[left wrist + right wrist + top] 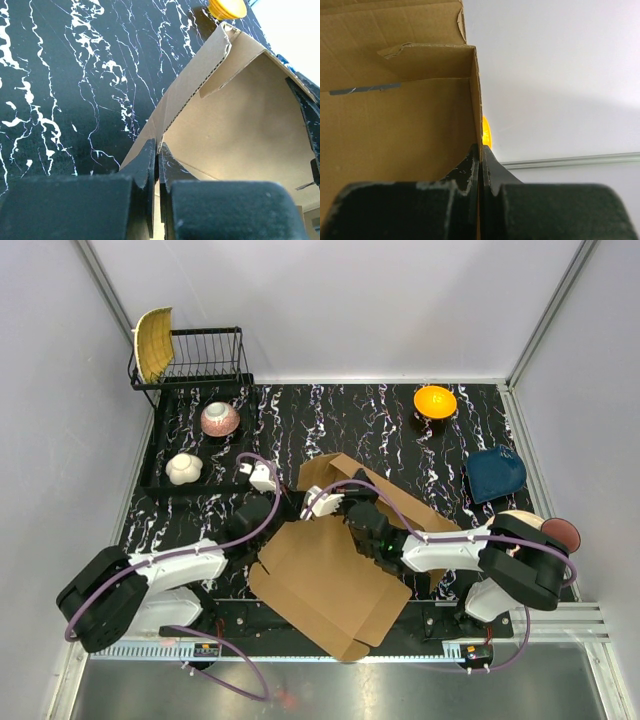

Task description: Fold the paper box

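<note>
The paper box, plain brown corrugated cardboard, lies partly unfolded in the middle of the table, its large flat panel reaching the near edge. My left gripper is shut on the edge of a raised side wall; the cardboard sits pinched between the fingers. My right gripper is shut on the opposite raised wall, whose thin edge runs up from between the fingers. Both grippers meet over the box's far part. The box's inner face fills the left half of the right wrist view.
An orange bowl stands at the back right, a dark blue dish right of the box. A black tray at the left holds a pink bowl and a white object; a wire rack stands behind.
</note>
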You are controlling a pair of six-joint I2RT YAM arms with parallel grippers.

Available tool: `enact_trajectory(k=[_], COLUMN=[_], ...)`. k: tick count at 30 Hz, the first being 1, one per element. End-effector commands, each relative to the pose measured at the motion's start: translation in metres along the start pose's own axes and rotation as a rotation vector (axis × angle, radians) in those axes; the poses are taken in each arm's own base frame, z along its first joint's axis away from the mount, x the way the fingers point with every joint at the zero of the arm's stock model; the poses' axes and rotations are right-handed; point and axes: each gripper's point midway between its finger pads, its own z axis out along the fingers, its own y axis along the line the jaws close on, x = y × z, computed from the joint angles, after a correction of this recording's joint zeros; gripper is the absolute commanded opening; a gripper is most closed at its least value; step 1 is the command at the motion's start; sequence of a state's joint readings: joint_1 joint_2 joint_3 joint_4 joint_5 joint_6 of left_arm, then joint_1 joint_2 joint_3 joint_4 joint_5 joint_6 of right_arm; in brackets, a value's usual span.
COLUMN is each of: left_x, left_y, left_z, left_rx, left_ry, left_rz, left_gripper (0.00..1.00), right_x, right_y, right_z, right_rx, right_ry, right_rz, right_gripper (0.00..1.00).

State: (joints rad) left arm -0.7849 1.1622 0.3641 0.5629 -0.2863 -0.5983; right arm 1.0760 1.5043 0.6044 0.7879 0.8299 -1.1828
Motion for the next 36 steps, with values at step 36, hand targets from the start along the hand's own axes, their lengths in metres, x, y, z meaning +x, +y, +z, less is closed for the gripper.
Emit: enact_trajectory(k=[36], left_x=[0.028], left_y=[-0.084], left_z=[0.006], left_rx=[0.332], left_ry=[-0.024], left_rz=[-0.33], left_gripper=[0.0], right_x=[-0.01], right_y=[-0.015], right_z=[-0.047], right_rx=[0.158], right_ry=[-0.079], right_rz=[0.197], right_gripper=[0.0])
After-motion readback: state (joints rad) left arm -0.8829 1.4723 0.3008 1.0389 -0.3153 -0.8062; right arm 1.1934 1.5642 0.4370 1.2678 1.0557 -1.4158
